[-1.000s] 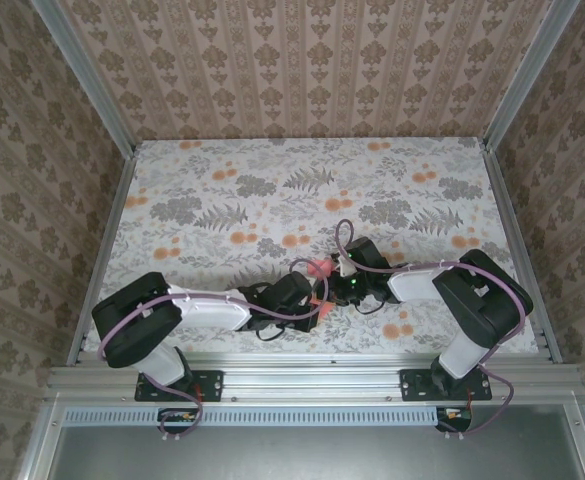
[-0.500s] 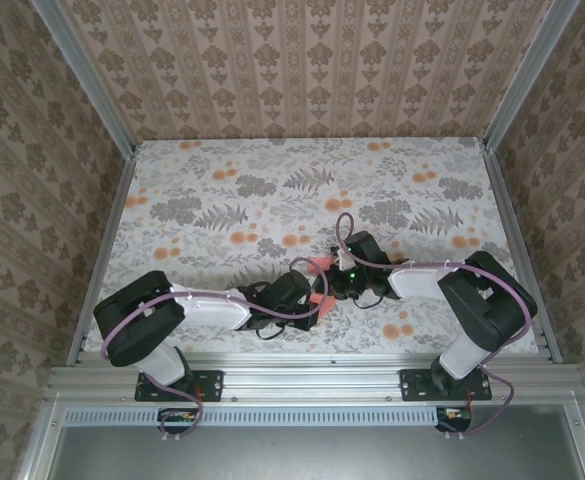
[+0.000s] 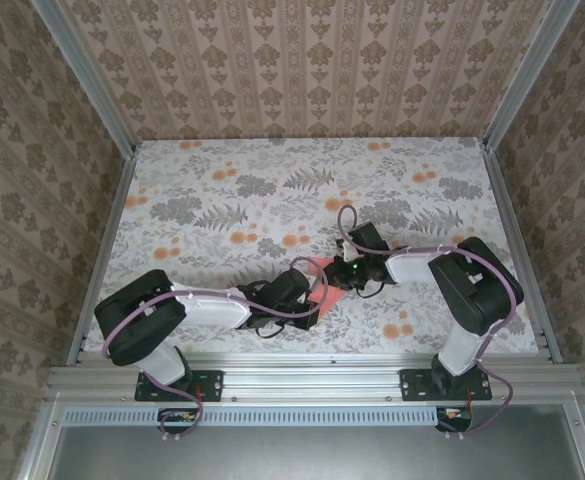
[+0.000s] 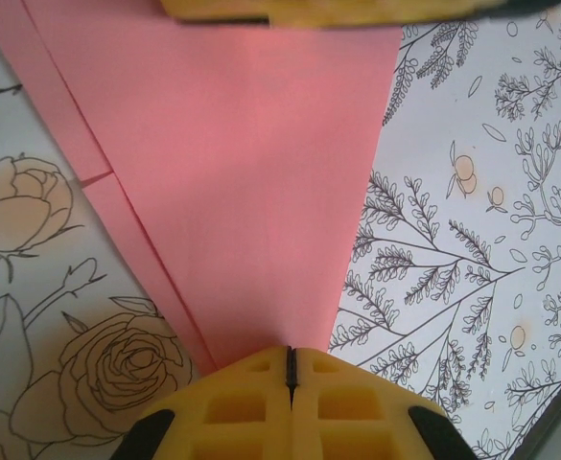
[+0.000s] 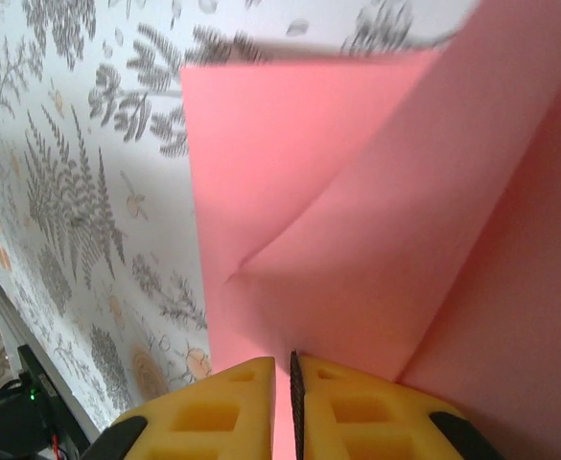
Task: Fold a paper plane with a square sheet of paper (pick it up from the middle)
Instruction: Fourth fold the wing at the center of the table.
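Meeting over the near middle of the table (image 3: 222, 180), both arms reach inward, and the salmon-pink paper (image 3: 322, 270) sits between their tips, just above the floral tablecloth (image 3: 412, 170). The left gripper (image 3: 310, 292) comes at it from the near left, and the right gripper (image 3: 340, 272) from the right, slightly farther back.

In the left wrist view, the two yellow pads (image 4: 246, 398) are pressed together with only a hairline seam between them. The paper comes out of that seam as a narrow tip and widens away from the fingers into a long tapering wedge. Along its left side, one more layer edge runs parallel to the top one, so the paper is folded over itself there. A strip of another yellow pad (image 4: 328, 10) lies across the wide end of the wedge; whose finger it is cannot be told from that view.

In the right wrist view, that gripper's yellow fingers (image 5: 347, 402) stand almost together, pinching the paper in the slim slot between them. Beyond them, one flap rises to a straight horizontal edge, while a second flap crosses it on a slant from the upper right. Fern and blossom prints (image 5: 79, 192) show on the cloth to the left.
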Motion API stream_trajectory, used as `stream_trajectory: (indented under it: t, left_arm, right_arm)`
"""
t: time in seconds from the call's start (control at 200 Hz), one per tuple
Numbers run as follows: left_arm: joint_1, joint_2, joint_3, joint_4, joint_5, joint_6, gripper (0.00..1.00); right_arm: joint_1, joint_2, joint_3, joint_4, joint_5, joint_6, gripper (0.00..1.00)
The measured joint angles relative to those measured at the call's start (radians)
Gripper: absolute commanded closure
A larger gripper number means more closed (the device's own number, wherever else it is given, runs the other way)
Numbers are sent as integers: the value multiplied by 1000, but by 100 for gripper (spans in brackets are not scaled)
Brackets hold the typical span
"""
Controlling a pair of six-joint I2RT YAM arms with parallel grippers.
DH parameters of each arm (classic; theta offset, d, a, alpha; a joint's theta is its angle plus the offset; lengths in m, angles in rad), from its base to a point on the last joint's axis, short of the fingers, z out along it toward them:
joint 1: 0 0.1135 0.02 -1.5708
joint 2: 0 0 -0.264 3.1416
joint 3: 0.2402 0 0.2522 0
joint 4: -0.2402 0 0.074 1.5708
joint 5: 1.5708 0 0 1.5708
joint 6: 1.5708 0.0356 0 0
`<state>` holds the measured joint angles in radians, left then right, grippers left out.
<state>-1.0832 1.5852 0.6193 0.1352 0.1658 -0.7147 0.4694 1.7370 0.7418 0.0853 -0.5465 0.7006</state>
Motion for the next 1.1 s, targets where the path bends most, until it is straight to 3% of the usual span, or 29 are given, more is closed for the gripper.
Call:
stream_trajectory:
  t: [0.26, 0.77, 1.1]
  left_arm:
    - [8, 4, 0, 1, 21, 12, 100]
    - [18, 23, 7, 25, 43, 32, 100]
    - [19, 26, 19, 6, 48, 38, 100]
  right_arm:
    - [-77, 49, 68, -45, -16, -51, 84]
    - [-122, 144, 198, -148, -97, -105, 83]
    - [-170, 175, 285, -172, 8, -141, 82]
